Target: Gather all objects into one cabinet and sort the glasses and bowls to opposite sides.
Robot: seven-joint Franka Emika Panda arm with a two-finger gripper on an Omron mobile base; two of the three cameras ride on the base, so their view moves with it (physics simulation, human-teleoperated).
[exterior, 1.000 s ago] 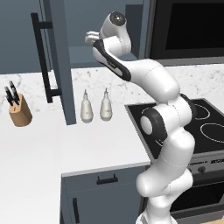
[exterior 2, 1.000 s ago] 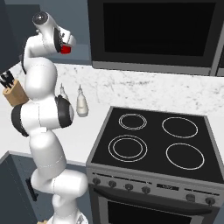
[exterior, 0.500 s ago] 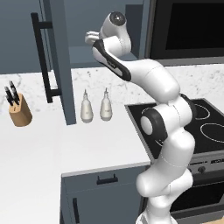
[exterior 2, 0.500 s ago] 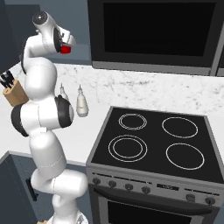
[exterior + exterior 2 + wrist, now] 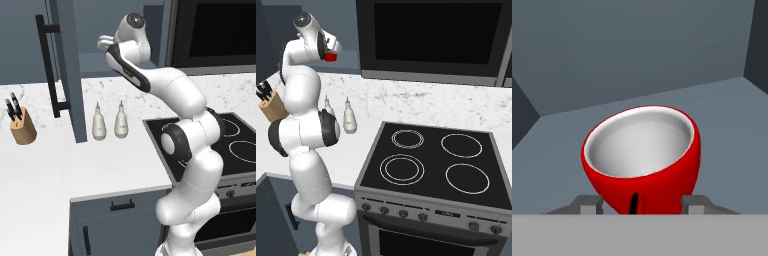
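Note:
A glossy red cup [image 5: 643,162] with a pale inside sits between my gripper's [image 5: 640,204] two finger tips, its mouth tilted toward the camera. Behind it lie the blue-grey shelf [image 5: 727,107] and back wall of the cabinet. In the right base view the red cup [image 5: 331,56] shows at the gripper [image 5: 332,53], raised high beside the wall cabinet. In the left base view the hand [image 5: 104,44] reaches into the open cabinet [image 5: 95,62], just above its shelf. The taupe cup, the blue cup and the dark bowl are out of view.
The cabinet door [image 5: 65,70] stands open to the left of the arm, with a long dark handle. Below on the counter are a knife block [image 5: 22,126] and two pale bottles [image 5: 99,122]. A stove [image 5: 431,160] and a microwave [image 5: 431,35] lie to the right.

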